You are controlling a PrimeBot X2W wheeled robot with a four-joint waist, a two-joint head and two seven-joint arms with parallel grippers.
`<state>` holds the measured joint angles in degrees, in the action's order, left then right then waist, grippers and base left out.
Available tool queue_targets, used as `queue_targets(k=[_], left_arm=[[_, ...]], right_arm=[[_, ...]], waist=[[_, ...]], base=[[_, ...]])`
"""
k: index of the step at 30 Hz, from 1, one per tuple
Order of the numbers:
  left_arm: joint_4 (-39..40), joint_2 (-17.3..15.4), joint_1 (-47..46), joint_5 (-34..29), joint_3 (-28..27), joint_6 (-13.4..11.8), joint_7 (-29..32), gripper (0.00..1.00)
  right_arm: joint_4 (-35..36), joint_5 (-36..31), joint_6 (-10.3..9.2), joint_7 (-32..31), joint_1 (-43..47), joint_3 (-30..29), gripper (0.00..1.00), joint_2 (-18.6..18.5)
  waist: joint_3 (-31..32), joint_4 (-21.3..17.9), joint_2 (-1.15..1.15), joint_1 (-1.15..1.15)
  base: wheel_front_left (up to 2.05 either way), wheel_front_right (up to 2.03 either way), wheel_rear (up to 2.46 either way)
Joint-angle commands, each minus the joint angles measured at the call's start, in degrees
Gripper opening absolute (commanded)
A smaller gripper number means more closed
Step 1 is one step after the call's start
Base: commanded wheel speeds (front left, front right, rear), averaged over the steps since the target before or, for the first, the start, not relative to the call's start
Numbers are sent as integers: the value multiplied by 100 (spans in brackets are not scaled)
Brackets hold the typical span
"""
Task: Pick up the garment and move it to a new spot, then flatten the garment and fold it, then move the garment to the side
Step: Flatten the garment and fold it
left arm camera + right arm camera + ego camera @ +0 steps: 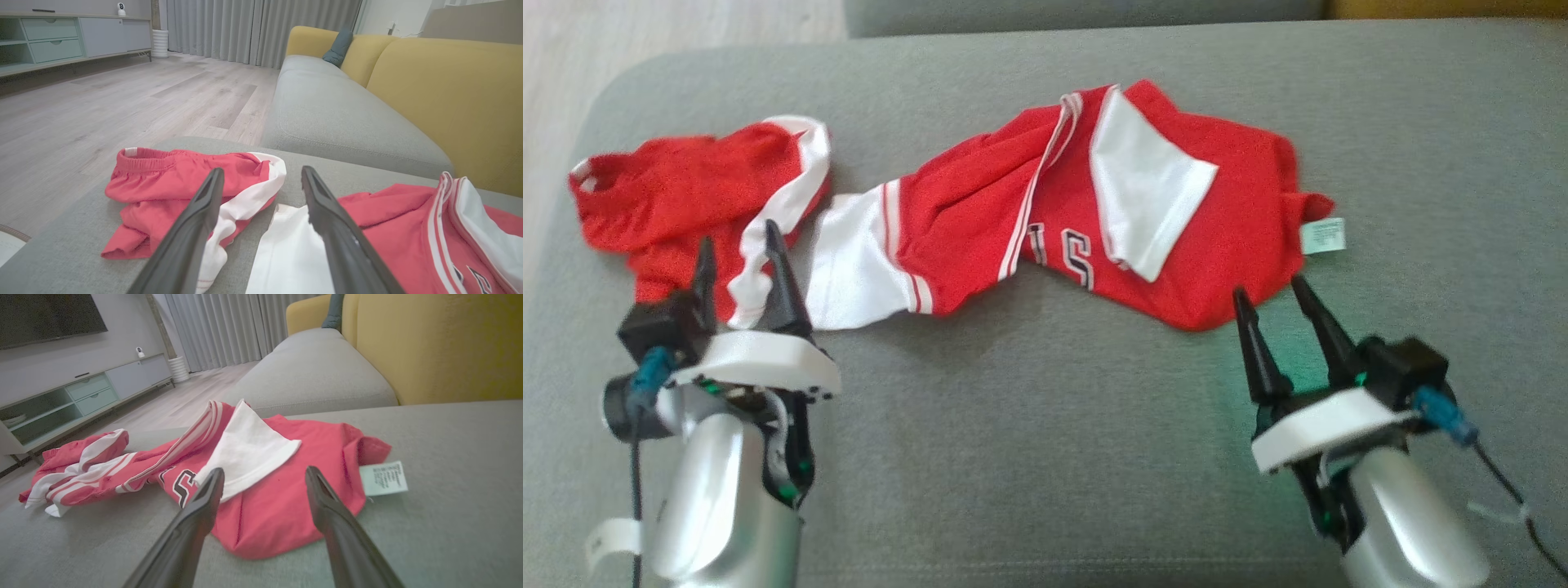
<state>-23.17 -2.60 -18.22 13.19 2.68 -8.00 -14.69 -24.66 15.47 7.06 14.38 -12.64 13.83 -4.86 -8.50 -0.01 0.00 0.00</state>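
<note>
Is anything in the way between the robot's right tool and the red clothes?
No, nothing I can see. The open right tool points at the red clothes, and just a little bare grey cushion lies between them.

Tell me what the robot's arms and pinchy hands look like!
The left gripper and right gripper each have two long, pointy black fingers. Behind them sits a white plate, a black box with a blue plug and a thin black cable. The forearms are smooth, shiny silver.
</note>
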Motion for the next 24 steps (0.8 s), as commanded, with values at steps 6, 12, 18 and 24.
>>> queue_targets(k=[6, 12, 18, 24], left_arm=[[383, -32, 17, 74, 271, 10, -30, 100], [646, -30, 50, 389, 910, -254, -30, 100], [809, -29, 18, 549, 1269, -362, -30, 100], [932, -29, 2, 623, 1493, -452, -30, 100]], right_arm=[[-415, 203, 43, 62, -931, 156, 100, -227], [-1430, 478, 43, 62, -1668, 148, 100, -407], [-2574, 625, 43, 62, -2351, 145, 100, -582], [-3327, 663, 43, 62, -2862, 190, 100, -681]], waist=[[-390, 514, 0, 0], [-601, 855, 0, 0], [-768, 1117, 0, 0], [-918, 1279, 0, 0]], base=[[0, 0, 0], [0, 0, 0], [0, 0, 0], [0, 0, 0]])
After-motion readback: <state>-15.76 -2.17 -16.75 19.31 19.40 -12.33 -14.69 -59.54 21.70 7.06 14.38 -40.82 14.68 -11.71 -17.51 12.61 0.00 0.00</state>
